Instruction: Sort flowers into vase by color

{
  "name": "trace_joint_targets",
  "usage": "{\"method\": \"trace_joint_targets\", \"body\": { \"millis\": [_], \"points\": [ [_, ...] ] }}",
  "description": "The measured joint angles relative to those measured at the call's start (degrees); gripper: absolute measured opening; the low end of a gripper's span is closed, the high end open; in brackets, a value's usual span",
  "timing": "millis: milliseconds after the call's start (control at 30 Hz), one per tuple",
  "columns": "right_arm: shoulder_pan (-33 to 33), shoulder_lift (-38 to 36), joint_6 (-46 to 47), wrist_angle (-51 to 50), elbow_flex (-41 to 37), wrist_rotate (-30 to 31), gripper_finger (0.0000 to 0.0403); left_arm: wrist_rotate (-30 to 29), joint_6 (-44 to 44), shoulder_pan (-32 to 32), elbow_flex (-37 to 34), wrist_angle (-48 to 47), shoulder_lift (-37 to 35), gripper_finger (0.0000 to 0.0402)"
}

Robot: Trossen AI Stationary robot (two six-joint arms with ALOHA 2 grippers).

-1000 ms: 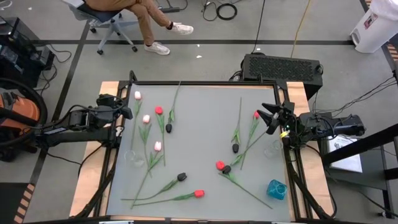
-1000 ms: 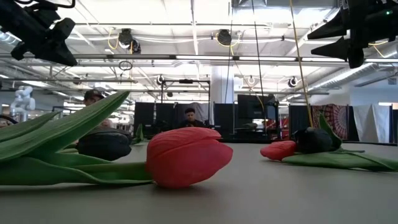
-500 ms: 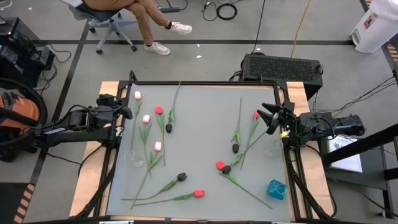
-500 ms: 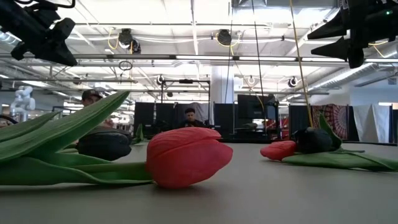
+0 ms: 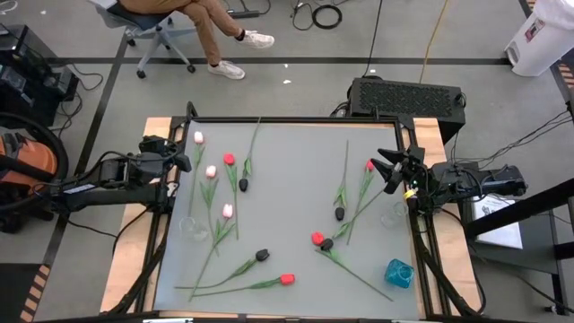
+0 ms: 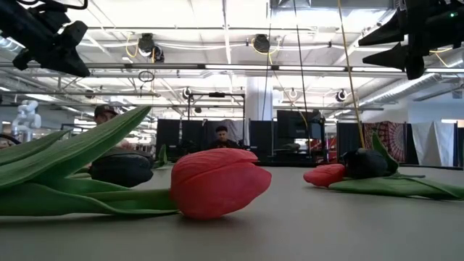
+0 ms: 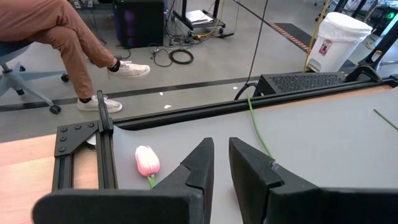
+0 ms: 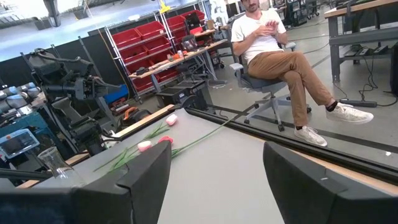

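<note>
- The grey tabletop (image 5: 287, 148) looks the same to me as a second ago; nothing has moved, so sorting hasn't started.
- Left end effector (image 5: 184, 154) waits at the left edge, fingers nearly together, empty.
- Right end effector (image 5: 386, 168) hovers at the right edge, fingers apart.
- The flowers (image 5: 229, 211) lie scattered flat, none in a clear vase (image 5: 191, 227).

Even bright overhead light, soft short shadows on the matte grey tabletop (image 5: 287, 161). Low view: rows of white ceiling strip lights (image 6: 217, 67) glare; the near glossy red tulip head (image 6: 217, 181) is slightly soft. Wrist views sharp.
</note>
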Motion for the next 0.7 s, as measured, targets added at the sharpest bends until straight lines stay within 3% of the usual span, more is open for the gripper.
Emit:
{"method": "trace_joint_targets", "body": {
  "millis": [400,700],
  "points": [
    [0.0,0.0,0.7,0.5,0.0,0.3,0.0247,0.0,0.0,0.0,0.0,0.0,0.0,0.0056],
    [0.0,0.0,20.2,2.9,0.0,0.2,0.0247,0.0,0.0,0.0,0.0,0.0,0.0,0.0056]
  ]
}}
